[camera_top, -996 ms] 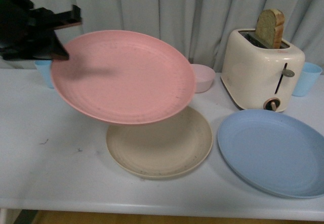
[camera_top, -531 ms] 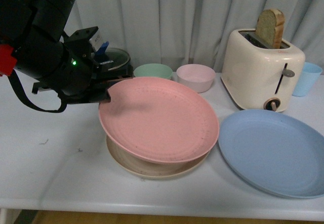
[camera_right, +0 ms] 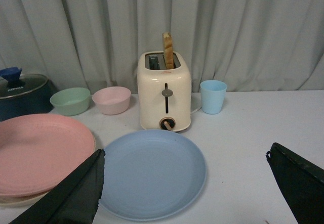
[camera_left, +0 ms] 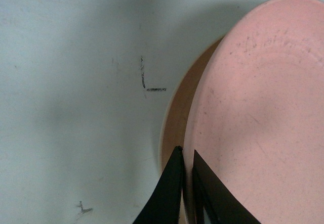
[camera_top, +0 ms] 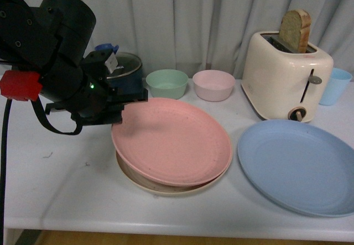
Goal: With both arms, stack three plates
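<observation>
Clamping the far-left rim of the pink plate (camera_top: 171,140), the left end effector (camera_left: 186,155) has its fingers pinched narrowly on that edge. The pink plate lies slightly tilted over the cream-beige plate (camera_top: 166,187), covering most of it on the white bench (camera_top: 55,167). Behind them stand a dark pot (camera_top: 119,68), a green bowl (camera_top: 167,83) and a pink bowl (camera_top: 213,84). Further right, the light blue plate (camera_top: 298,165) lies flat, apart from the pair, before a cream toaster (camera_top: 285,76). The right end effector (camera_right: 186,153) hangs spread wide, holding nothing.
</observation>
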`<state>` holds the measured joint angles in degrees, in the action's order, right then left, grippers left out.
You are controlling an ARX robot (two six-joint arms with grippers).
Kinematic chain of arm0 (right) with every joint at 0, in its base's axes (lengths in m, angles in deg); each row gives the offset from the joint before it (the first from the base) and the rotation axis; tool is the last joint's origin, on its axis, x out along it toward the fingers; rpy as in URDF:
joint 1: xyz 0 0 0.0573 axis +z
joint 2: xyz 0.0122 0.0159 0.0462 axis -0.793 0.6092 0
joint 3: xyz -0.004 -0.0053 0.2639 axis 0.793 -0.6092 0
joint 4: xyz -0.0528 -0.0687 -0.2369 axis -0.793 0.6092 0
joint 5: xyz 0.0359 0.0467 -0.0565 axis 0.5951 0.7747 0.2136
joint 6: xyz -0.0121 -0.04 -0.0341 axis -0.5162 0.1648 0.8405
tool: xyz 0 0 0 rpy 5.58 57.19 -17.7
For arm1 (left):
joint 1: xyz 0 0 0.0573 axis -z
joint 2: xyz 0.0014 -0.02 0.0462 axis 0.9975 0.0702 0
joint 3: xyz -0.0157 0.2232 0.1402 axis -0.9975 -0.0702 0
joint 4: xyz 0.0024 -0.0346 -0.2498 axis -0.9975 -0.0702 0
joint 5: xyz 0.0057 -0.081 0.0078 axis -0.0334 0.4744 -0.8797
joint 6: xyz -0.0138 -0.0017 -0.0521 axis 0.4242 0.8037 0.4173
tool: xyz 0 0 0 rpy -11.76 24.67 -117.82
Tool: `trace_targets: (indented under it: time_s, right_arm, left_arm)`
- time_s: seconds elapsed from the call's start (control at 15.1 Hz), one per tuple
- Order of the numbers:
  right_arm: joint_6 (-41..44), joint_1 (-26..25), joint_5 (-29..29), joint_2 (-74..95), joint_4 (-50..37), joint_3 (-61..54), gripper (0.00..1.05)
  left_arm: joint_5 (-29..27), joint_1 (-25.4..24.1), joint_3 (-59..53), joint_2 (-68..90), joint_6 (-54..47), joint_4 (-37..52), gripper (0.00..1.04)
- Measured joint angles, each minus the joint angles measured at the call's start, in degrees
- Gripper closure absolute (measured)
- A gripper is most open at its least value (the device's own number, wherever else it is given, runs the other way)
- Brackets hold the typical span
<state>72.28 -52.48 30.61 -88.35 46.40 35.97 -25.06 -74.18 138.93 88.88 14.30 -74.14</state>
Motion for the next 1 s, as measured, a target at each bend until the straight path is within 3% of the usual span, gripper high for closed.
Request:
trace_targets:
  time_s: [0.33,0.53,0.66,0.86,0.93,1.0]
  right_arm:
    - [0.0,0.0,0.0,0.0,0.0,0.0,0.06]
    - [0.0,0.0,0.0,0.0,0.0,0.0,0.06]
    - [0.0,0.0,0.0,0.0,0.0,0.0,0.06]
    - [0.0,0.0,0.0,0.0,0.0,0.0,0.06]
    - [0.0,0.0,0.0,0.0,0.0,0.0,0.06]
    - [0.0,-0.1,0.0,0.0,0.0,0.0,0.06]
  left_arm:
    - [-0.1,-0.6,-0.3,-1.0,-1.5,-0.3,0.53]
    - [1.4,-1.4,-3.2,-8.6,-4.6,-1.6,0.28]
    - [0.9,-2.6,-8.4,-22.3,-9.3,3.0,0.05]
    - [-3.9,-3.7,-19.2,-42.6,-15.3,8.7,0.07]
    - [-8.6,-3.6,-23.8,-47.3,-14.9,24.1,0.17]
    - [-10.4,-3.9,-31.6,-49.2,-13.4,33.3,0.29]
